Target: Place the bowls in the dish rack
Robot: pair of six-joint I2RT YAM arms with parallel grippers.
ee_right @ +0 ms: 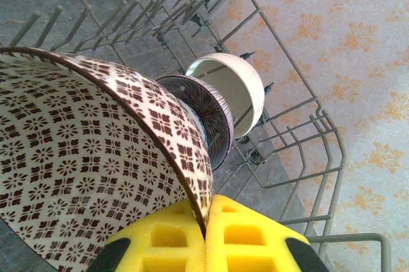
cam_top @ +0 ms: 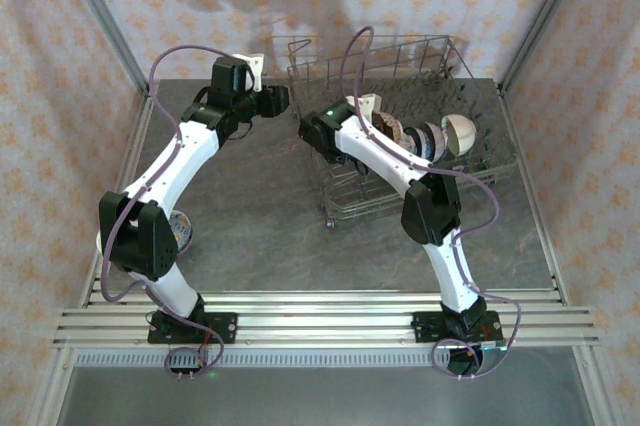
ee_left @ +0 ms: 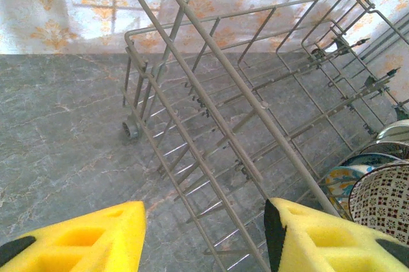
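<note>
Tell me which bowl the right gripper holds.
The brown-flower-patterned bowl, rim pinched by the right gripper; the striped bowl and cream bowl stand free beyond it.

The dish rack (cam_top: 350, 196) stands on the bench (cam_top: 270, 216). Bowls (cam_top: 440, 136) stand on edge in a row inside the rack's right half. Another bowl (cam_top: 181, 227) lies on the bench well left of the rack, toward the near edge.

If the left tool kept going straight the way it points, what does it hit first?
Most likely the dish rack: its wire side wall and top rail cross just ahead of the open left tool, though depth is unclear.
</note>
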